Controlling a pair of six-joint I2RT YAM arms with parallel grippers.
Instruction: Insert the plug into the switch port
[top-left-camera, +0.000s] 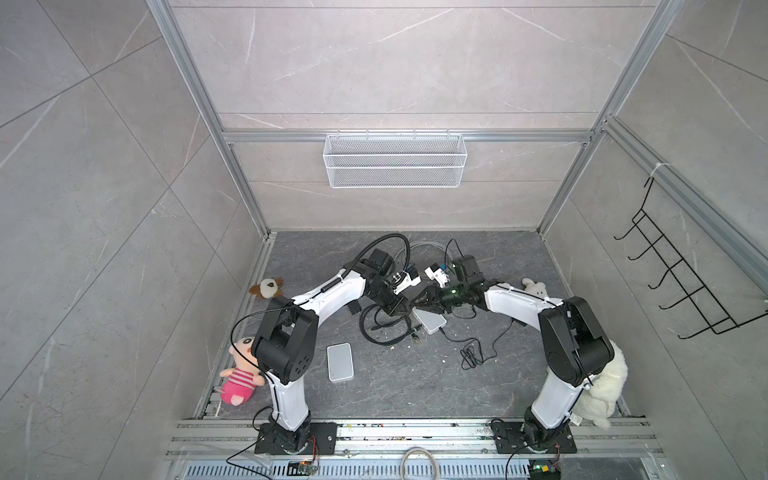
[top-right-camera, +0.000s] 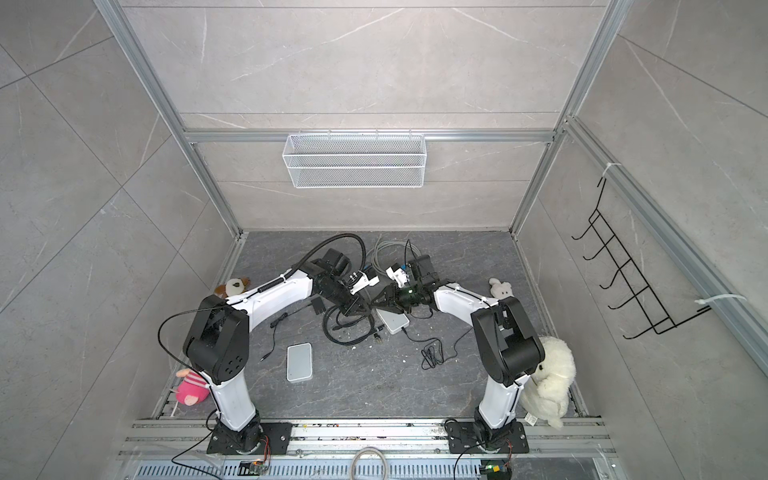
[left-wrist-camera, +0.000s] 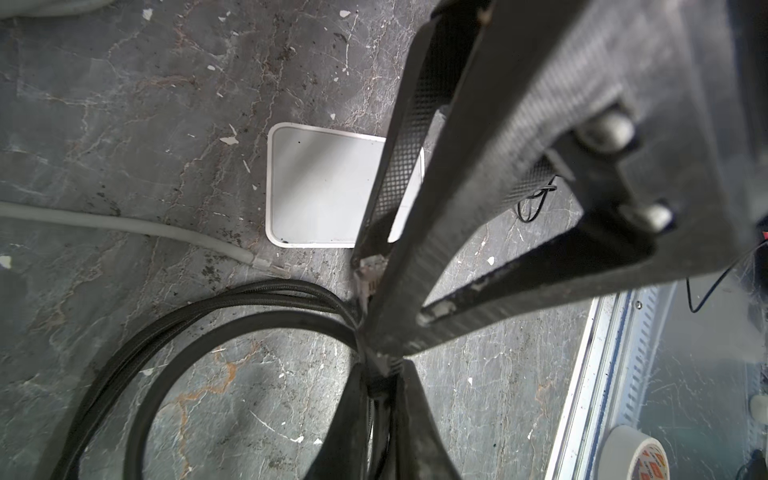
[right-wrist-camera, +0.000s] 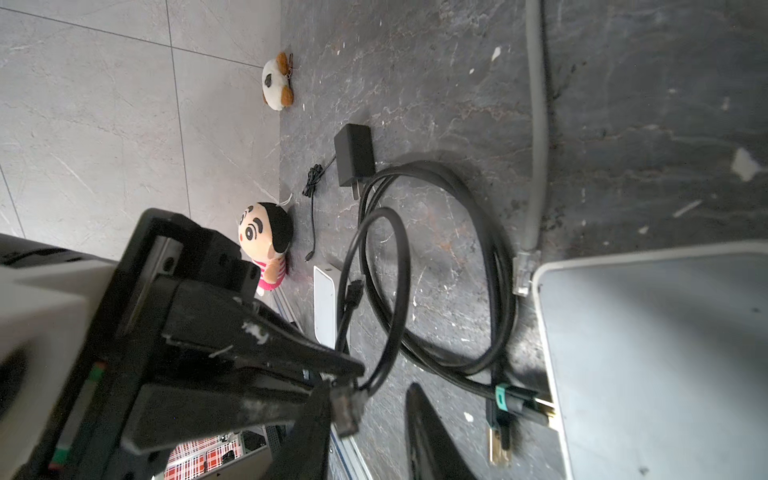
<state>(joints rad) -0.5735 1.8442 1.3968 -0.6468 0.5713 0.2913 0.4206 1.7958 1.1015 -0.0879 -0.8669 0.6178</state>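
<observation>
By the switch: left gripper, with its held plug, and right gripper nearly meet; little gap.
Beside the switch: black cable coil and grey cable end crowd it.
Right of switch: thin black cord lies loose on the desk.
Front desk: a second flat white box, at left.

Plug on black cable, clamped in left gripper, beside flat white switch

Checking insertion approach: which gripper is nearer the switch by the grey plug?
Right. The right gripper hangs open at a corner of the switch; the left gripper, shut on the black plug, sits just beyond it, farther from the switch.
</observation>
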